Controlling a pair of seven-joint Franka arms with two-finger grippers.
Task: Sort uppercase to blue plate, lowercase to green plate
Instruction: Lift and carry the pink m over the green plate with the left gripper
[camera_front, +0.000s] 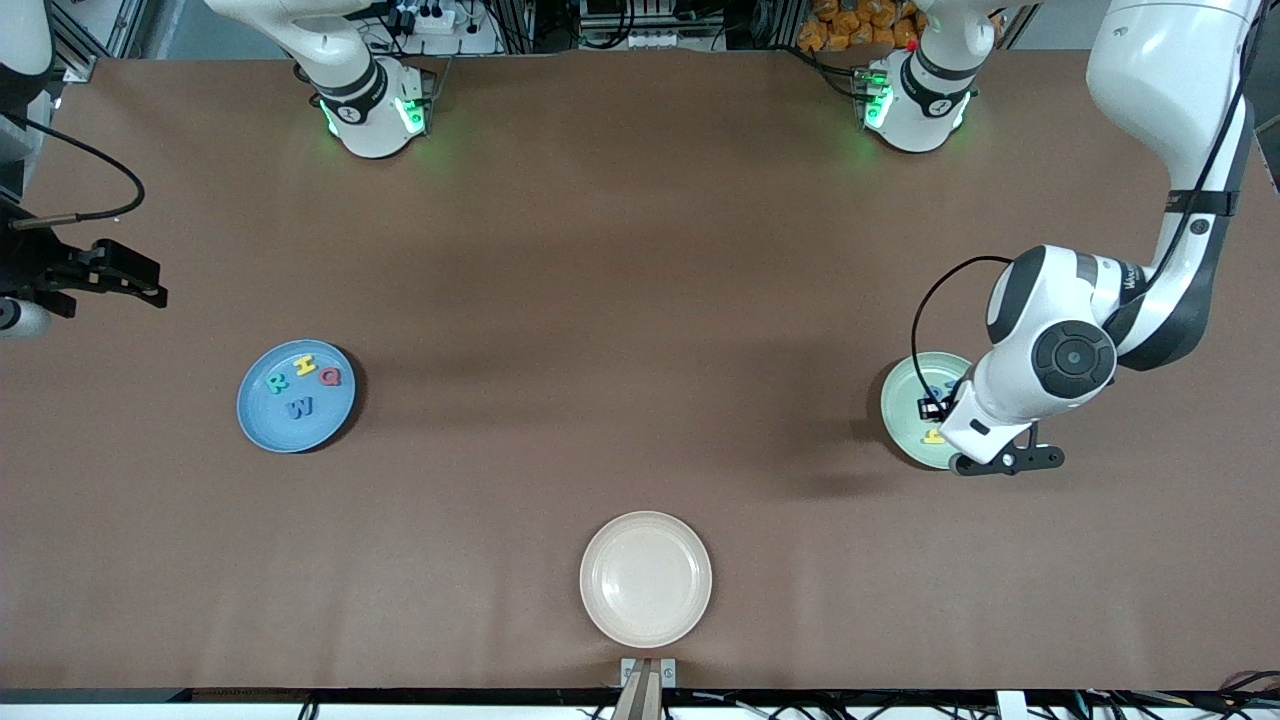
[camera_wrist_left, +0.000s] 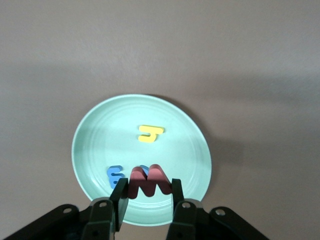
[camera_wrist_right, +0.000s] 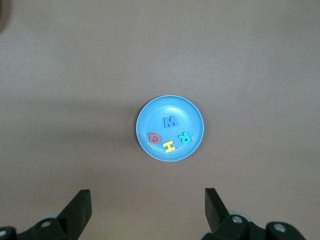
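My left gripper (camera_wrist_left: 148, 187) is shut on the red lowercase w (camera_wrist_left: 147, 181) and holds it over the green plate (camera_wrist_left: 100, 140). In that plate lie a yellow letter (camera_wrist_left: 150, 133) and a blue letter (camera_wrist_left: 114, 175); a second blue one peeks out from under the w. From the front, the left hand (camera_front: 938, 405) covers much of the green plate (camera_front: 900, 410). The blue plate (camera_front: 262, 418) holds the teal R (camera_front: 278, 382), yellow H (camera_front: 304, 364), red Q (camera_front: 331, 376) and blue W (camera_front: 300, 407). My right gripper (camera_wrist_right: 147, 200) waits open and empty, high over the table's right-arm end.
An empty cream plate (camera_front: 645, 578) sits near the table's front edge, midway between the two coloured plates. A small metal bracket (camera_front: 648, 672) stands at the edge just below it. Brown table surface stretches between the plates.
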